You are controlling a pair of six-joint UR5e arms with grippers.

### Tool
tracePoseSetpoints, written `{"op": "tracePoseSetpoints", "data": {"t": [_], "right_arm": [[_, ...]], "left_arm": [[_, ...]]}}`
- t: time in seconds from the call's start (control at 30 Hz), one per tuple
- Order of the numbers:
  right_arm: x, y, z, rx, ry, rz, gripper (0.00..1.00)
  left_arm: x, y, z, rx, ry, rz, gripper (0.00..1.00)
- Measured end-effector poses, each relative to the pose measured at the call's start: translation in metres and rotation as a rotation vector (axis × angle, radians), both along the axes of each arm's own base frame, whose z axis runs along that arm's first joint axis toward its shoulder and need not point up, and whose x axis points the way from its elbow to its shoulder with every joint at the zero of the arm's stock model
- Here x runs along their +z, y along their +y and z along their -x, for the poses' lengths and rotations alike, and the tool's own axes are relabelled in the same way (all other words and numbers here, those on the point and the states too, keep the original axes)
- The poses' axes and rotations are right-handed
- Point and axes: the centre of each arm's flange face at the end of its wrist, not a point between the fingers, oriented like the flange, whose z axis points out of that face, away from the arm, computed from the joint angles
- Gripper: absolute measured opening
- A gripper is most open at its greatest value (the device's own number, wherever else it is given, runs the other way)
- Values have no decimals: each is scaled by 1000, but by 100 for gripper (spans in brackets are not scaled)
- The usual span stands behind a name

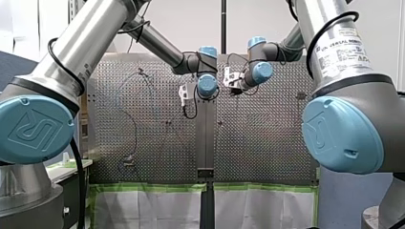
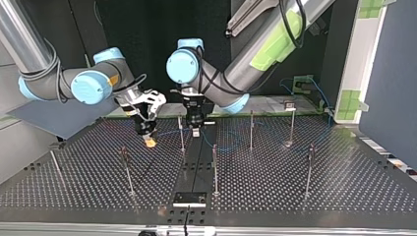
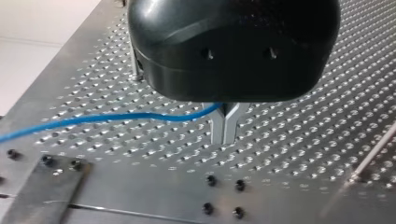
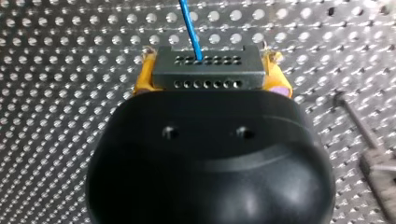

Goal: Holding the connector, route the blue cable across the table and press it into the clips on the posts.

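Steel perforated table (image 1: 262, 143) in the front view, my left arm (image 1: 86, 43) and my right arm (image 1: 334, 43) meeting above its middle. Top view: thin posts (image 2: 215, 167) stand upright around them. Left wrist view: left jaws, pressed together, pinch the blue cable (image 3: 116, 116) just above the table. Right wrist view: right jaws' yellow pads (image 4: 142, 79) clamp the grey connector (image 4: 208, 70), cable leaving its far face.

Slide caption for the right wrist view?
My right gripper clamps the grey connector, blue cable running ahead over the perforated table.
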Motion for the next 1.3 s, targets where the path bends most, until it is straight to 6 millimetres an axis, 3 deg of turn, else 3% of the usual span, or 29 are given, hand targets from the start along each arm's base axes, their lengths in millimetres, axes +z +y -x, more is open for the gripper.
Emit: {"op": "tracePoseSetpoints", "data": {"t": [0.27, 0.67, 0.93, 1.07, 1.3], "right_arm": [[-45, -1, 6, -2, 32, -16, 0], [-111, 7, 20, -11, 81, -74, 0], [-130, 14, 27, -14, 96, -107, 0], [-131, 12, 29, -19, 92, -104, 0], [-131, 5, 33, -32, 77, -87, 0]], "left_arm": [[-30, 2, 4, -52, 9, -3, 0], [-118, 7, 13, -92, 83, -41, 0], [-179, 14, 27, -126, 137, -58, 0], [-181, 12, 22, -140, 116, -38, 0], [-164, 0, 4, -173, 58, 18, 0]]}}
